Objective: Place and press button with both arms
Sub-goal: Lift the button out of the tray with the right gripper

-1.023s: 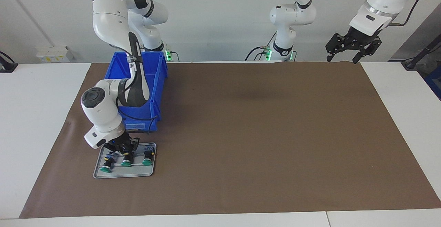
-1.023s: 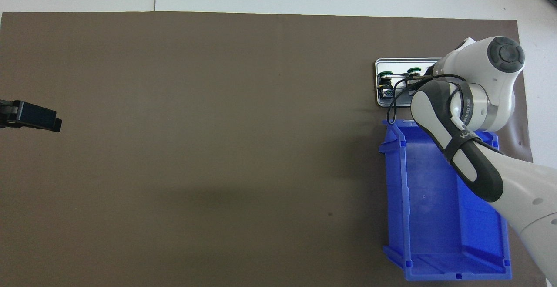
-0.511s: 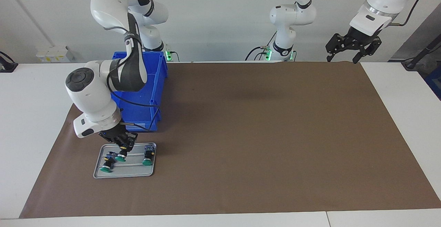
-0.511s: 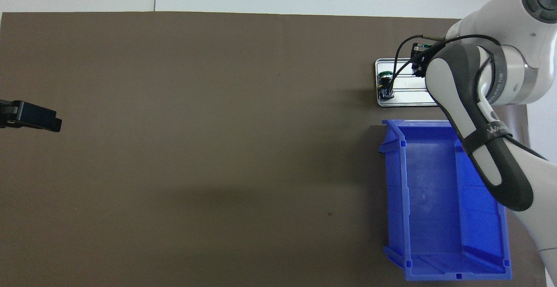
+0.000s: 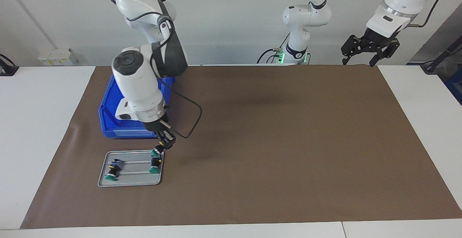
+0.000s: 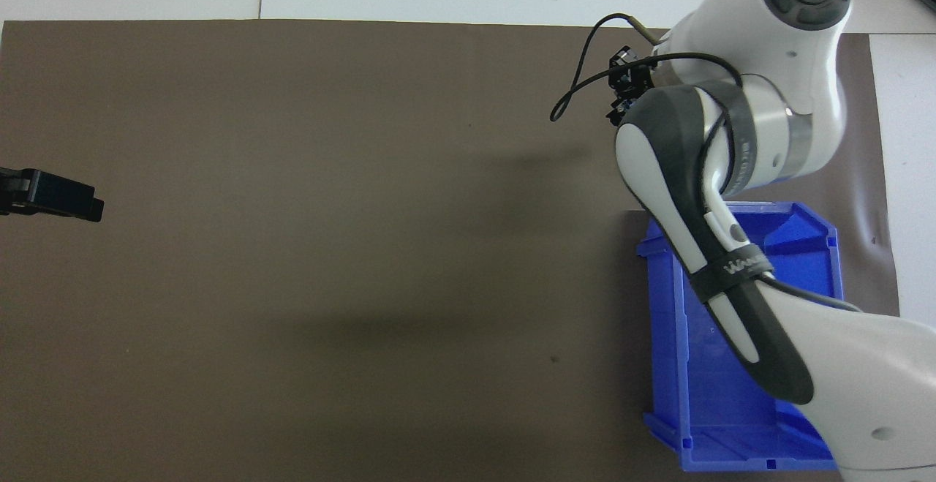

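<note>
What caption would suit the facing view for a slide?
Right gripper lifts one green-capped button off the grey tray, two buttons left on it; left gripper waits open.

Green-capped button [image 5: 156,152] clamped in right tool [image 5: 161,147], raised over tray [image 5: 130,182] corner

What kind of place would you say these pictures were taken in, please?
Most likely a robotics lab or test bench: two white arms work at a table under a brown mat, with a blue parts bin and a metal tray of push-buttons, against a bare wall.
</note>
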`<state>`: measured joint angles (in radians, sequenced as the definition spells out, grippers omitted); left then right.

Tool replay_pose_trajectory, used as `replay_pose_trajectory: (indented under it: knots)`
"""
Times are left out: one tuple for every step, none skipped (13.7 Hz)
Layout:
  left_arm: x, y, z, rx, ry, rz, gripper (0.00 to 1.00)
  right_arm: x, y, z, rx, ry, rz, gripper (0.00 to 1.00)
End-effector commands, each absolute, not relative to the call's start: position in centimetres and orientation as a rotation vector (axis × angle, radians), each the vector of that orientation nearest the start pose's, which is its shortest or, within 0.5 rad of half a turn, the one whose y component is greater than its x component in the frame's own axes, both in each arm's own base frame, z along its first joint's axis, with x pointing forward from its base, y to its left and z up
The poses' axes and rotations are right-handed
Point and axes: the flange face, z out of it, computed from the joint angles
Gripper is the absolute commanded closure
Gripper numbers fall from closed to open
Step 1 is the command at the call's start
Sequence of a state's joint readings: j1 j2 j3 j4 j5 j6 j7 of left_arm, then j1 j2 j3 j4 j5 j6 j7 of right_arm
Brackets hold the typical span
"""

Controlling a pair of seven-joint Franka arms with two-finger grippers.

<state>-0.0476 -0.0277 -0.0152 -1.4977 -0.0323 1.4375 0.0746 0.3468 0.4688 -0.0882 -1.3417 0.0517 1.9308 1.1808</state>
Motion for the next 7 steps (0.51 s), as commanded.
replay_pose_trajectory:
  knots:
    - [52.3,-3.5,66.3,-3.172,0.234,0.063,0.0,66.0,26.4,47.7,-2.552,1.631,-0.152,1.0]
    - [52.3,-3.5,66.3,-3.172,0.234,0.063,0.0,64.7,29.5,47.4,-2.493,1.72,-0.138,1.0]
    - [52.3,-3.5,66.3,-3.172,0.234,0.063,0.0,63.4,32.2,46.8,-2.44,1.807,-0.155,1.0]
    - [52.3,-3.5,66.3,-3.172,0.234,0.063,0.0,62.3,34.7,46.1,-2.371,1.876,-0.169,1.0]
    - [52.3,-3.5,66.3,-3.172,0.237,0.063,0.0,61.2,36.4,45.3,-2.305,1.954,-0.16,1.0]
    - [52.3,-3.5,66.3,-3.172,0.234,0.063,0.0,60.0,38.8,44.4,-2.265,2.006,-0.151,1.0]
    - [52.3,-3.5,66.3,-3.172,0.237,0.063,0.0,58.7,41.4,42.8,-2.214,2.066,-0.144,1.0]
